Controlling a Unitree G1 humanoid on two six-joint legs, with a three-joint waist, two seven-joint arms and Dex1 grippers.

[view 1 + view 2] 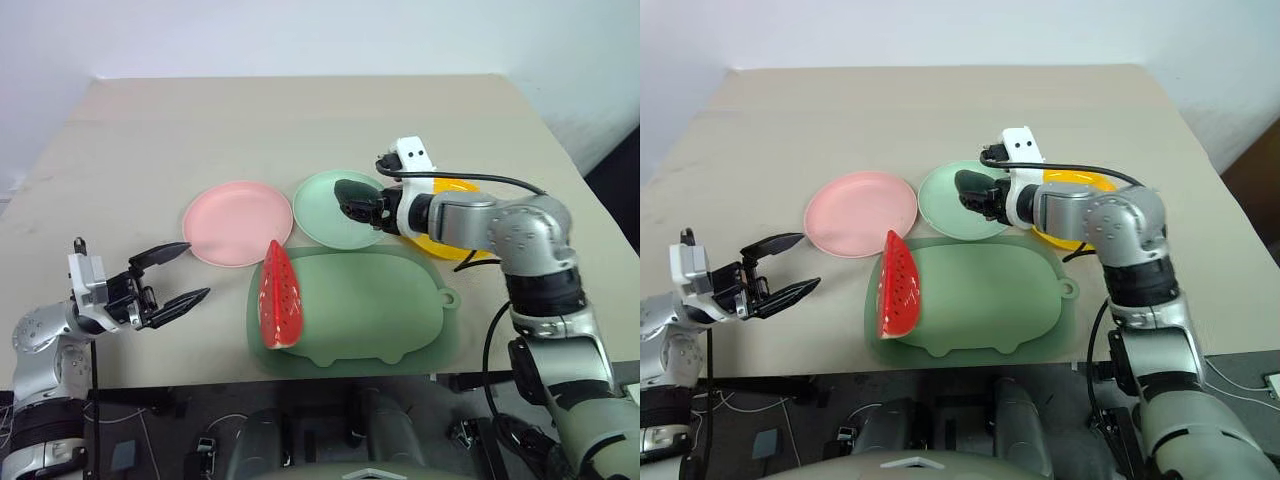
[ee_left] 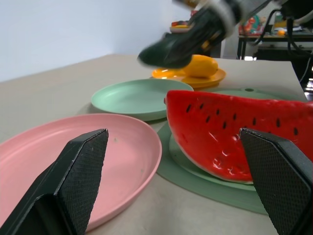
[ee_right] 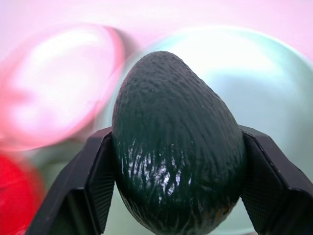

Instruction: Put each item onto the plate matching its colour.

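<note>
The beige counter (image 1: 300, 130) carries everything, and the biggest thing on it is the rounded pale green silicone mat (image 1: 370, 305), which I'll use as the landmark.

Beyond the mat's far edge stand three round plastic plates in a row. The pink plate (image 1: 232, 215) sits off the mat's far left corner, the mint green plate (image 1: 320, 215) just behind the middle of its far edge, and the yellow plate (image 1: 455, 240) off its far right corner, largely hidden by the right arm.

The red toy watermelon wedge with black seeds (image 1: 280, 300) lies on the mat's left edge. Its long axis runs from the near edge toward the pink plate, its pointed tip reaching away from the robot and its red seeded face turned left.

The yellow oval toy mango (image 2: 200, 66) rests on the yellow plate, lying on its side.

The dark green pebbled toy avocado (image 1: 355, 195) is up in the air over the right part of the mint green plate, clamped between the fingers of the right pincer (image 1: 372, 205). Its long axis lies in line with the pincer, the narrower end sticking out left toward the pink plate.

The left pincer (image 1: 172, 275) hovers over the counter well to the left of the mat, spread wide and empty, pointing toward the watermelon.
</note>
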